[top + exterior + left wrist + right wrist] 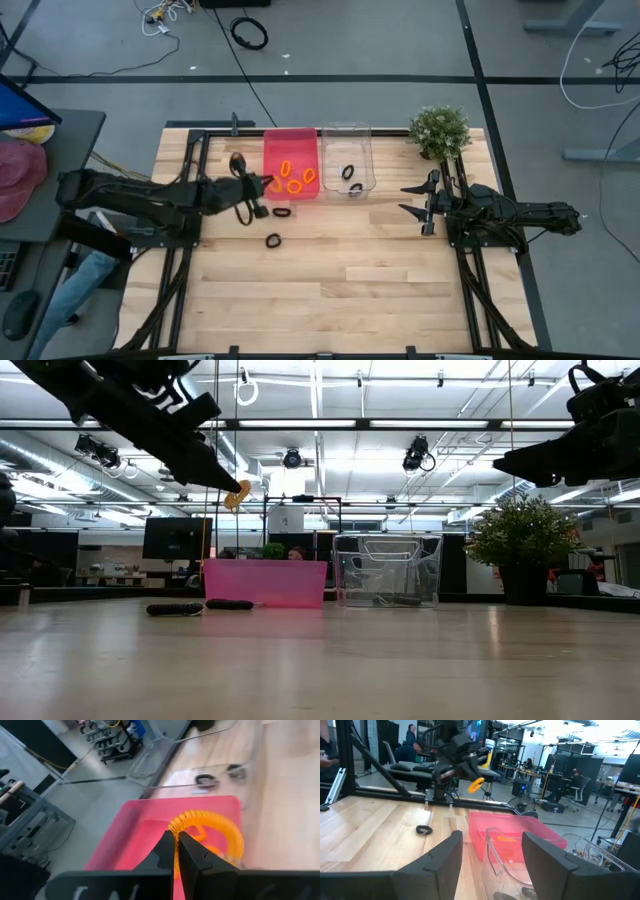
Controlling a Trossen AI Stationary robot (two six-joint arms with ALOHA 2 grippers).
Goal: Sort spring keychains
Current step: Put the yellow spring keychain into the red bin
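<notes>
Fingers of the left gripper (176, 851) pinch an orange keychain (210, 827) by its rim, held above the pink bin's (275, 150) near edge, probably to drop it with the other orange ones. The loop hangs edge-down, its long axis roughly upright. Two black keychains (274, 240) lie on the worktop (350, 290). Far right, the right gripper (417, 198) waits, fingers wide.
</notes>
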